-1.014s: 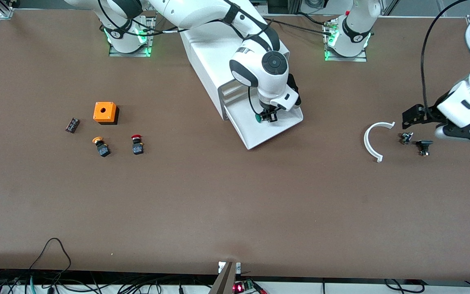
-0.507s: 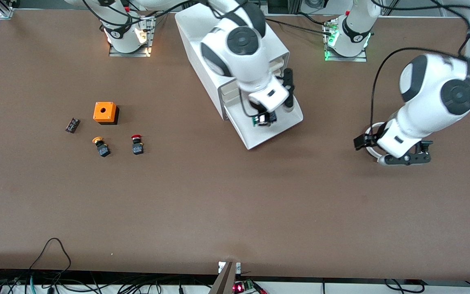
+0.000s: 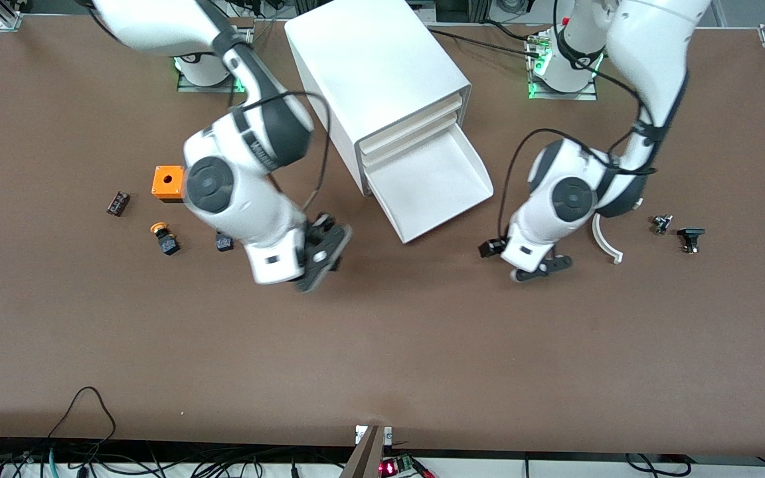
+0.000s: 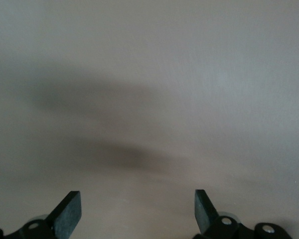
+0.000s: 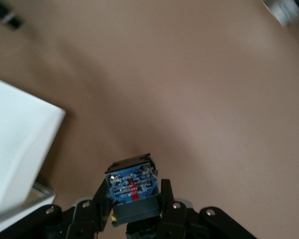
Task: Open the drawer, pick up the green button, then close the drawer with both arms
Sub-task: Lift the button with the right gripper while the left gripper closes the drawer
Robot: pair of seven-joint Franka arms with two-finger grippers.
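Observation:
The lowest drawer (image 3: 437,180) of the white cabinet (image 3: 382,73) is pulled out and shows nothing inside. My right gripper (image 3: 319,255) is over the bare table between the drawer and the red-capped button. In the right wrist view it (image 5: 133,193) is shut on the button's black body with a blue label (image 5: 131,185); the green cap is hidden. A drawer corner (image 5: 20,144) shows beside it. My left gripper (image 3: 542,267) is low over the table near the drawer's front corner, toward the left arm's end. Its fingers (image 4: 70,210) are wide apart with only table between them.
An orange box (image 3: 171,182), an orange-capped button (image 3: 165,238), a red-capped button (image 3: 224,242) partly hidden by the right arm and a small black part (image 3: 117,203) lie toward the right arm's end. A white curved piece (image 3: 605,240) and two small parts (image 3: 690,238) lie toward the left arm's end.
My right gripper left the drawer with the button and swung toward the right arm's end of the table. My left arm swung in from its end toward the drawer's front.

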